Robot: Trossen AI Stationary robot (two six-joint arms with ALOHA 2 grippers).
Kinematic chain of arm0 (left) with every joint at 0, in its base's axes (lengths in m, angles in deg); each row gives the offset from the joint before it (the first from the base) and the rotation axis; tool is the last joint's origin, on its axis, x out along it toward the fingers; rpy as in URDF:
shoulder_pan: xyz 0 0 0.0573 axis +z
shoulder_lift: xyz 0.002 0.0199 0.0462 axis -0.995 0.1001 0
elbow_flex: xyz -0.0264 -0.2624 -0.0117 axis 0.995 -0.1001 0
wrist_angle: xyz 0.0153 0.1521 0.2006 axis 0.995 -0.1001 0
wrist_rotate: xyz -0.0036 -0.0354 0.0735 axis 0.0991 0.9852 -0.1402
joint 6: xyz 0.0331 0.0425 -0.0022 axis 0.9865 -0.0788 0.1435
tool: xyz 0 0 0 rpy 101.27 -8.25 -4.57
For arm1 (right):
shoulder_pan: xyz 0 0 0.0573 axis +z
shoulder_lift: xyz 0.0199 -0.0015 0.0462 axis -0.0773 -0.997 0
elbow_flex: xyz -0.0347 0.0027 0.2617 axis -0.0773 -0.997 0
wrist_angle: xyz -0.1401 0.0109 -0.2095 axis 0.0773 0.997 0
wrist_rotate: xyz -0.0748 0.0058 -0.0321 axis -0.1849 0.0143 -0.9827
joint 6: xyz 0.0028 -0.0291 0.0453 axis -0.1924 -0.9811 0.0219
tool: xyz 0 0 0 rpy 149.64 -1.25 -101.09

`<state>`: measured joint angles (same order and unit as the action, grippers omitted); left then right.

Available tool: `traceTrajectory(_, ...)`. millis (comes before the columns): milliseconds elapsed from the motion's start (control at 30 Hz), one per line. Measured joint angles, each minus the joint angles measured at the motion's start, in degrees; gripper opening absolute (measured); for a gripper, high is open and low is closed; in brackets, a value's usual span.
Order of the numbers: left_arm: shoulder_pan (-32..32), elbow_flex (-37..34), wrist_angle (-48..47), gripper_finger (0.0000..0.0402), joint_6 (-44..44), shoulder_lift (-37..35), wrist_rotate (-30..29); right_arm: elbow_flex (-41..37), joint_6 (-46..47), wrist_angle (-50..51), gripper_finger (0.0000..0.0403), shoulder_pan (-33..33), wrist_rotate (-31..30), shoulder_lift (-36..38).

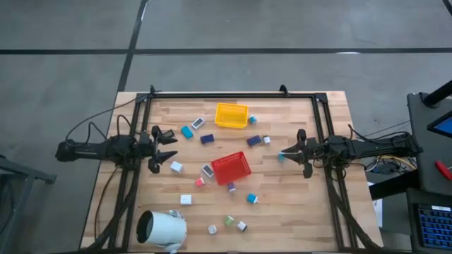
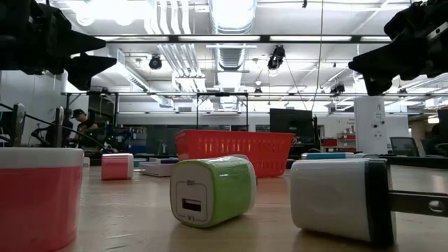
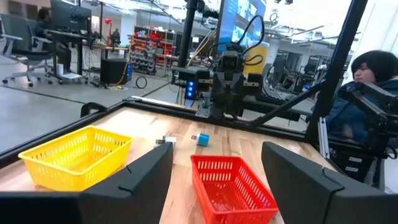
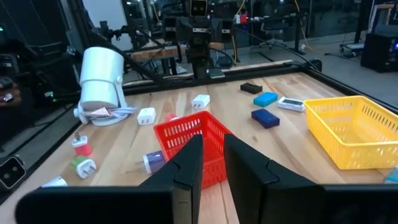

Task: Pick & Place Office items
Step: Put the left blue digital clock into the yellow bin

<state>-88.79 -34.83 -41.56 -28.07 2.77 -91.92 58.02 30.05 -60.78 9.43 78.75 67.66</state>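
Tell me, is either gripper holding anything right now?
No. The left gripper is open and empty; the right gripper is nearly closed with nothing between its fingers. Both hang above the table.

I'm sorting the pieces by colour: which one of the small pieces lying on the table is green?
The green piece near the table's front edge, lying between a pink-and-white piece and a white one, right of the white cylinder. The low view shows it close up; the rest are white, teal, navy, pink, purple or black.

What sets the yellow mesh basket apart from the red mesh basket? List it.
The yellow mesh basket lies nearer the table's far edge; the red mesh basket lies mid-table. The yellow one sits nearly square to the table, the red one turned at an angle. Both are rectangular, open-topped, mesh-walled and look empty.
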Motion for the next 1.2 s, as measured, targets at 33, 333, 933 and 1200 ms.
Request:
traceTrajectory(33,0.0,0.0,-0.4,0.0252,-0.1,0.0,0.0,0.0,0.0,0.1,0.0063,0.0,0.0,0.0)
traceTrajectory(333,0.0,0.0,-0.7,0.0252,-0.1,0.0,0.0,-0.1,-4.6,0.2,0.0063,0.0,0.0,-0.1)
traceTrajectory(933,0.0,0.0,-0.7,0.0252,5.9,0.0,0.2,-0.1,-2.6,0.1,0.0063,0.0,-1.7,-0.1)
traceTrajectory(1200,0.0,0.0,-0.6,0.0252,4.2,0.0,0.2,-0.1,-2.0,0.2,0.0041,0.0,0.2,-2.1)
